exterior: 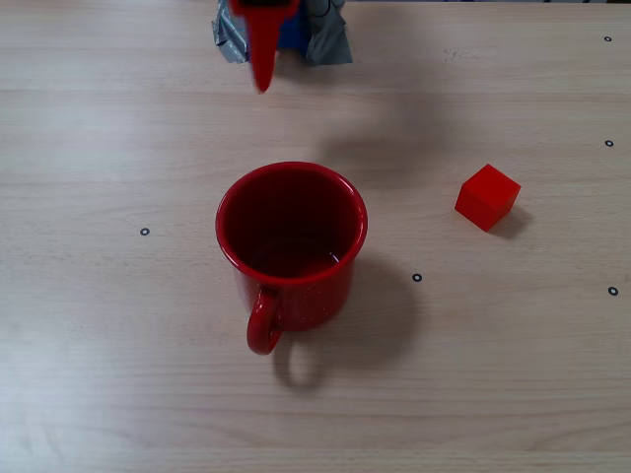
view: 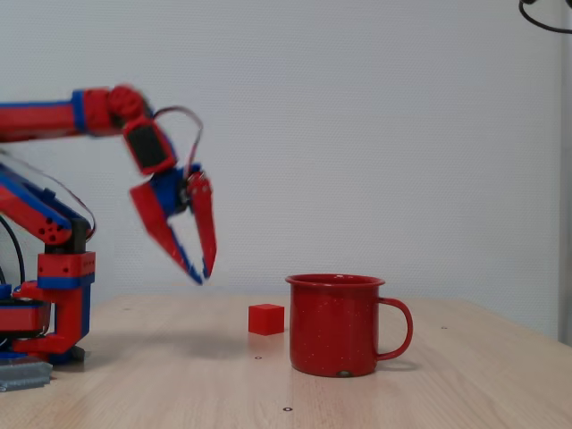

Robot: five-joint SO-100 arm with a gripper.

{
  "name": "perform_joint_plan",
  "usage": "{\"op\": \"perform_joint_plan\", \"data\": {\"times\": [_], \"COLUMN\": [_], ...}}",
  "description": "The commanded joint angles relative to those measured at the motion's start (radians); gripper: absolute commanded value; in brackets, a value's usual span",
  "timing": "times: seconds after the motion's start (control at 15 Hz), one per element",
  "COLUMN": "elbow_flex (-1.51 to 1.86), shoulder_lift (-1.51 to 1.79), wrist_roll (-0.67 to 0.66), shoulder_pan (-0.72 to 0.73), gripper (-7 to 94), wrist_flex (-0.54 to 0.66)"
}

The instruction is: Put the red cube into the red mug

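The red cube (exterior: 488,196) rests on the wooden table, to the right of the red mug (exterior: 292,246) in a fixed view seen from above. From the side, the red cube (view: 266,318) shows just left of and behind the red mug (view: 340,323), whose handle points right. The mug stands upright and nothing shows inside it. My red-and-blue gripper (view: 200,271) hangs in the air well above the table, left of both things, its fingers nearly together with nothing between them. From above, only one red finger (exterior: 262,49) pokes in at the top edge.
The arm's base (view: 49,304) stands at the left, on grey tape (exterior: 325,41) at the table's far edge. Small black ring marks (exterior: 417,277) dot the wooden tabletop.
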State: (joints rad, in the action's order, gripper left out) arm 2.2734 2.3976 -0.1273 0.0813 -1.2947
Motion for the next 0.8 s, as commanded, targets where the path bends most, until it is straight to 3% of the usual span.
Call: {"op": "perform_joint_plan", "data": {"times": [0.0,0.27,0.33,0.4,0.73], "elbow_flex": [-0.287,-0.784,-0.877,-0.934,-0.923], "shoulder_lift": [-0.092,-0.437,-0.5,-0.54,-0.761], "wrist_roll": [-0.052,-0.029,0.012,0.075,0.322], "shoulder_pan": [0.072,0.302,0.357,0.413,0.592], "gripper": [0,0,0,0,0], "wrist_flex": [-0.15,-0.471,-0.503,-0.505,-0.272]}}
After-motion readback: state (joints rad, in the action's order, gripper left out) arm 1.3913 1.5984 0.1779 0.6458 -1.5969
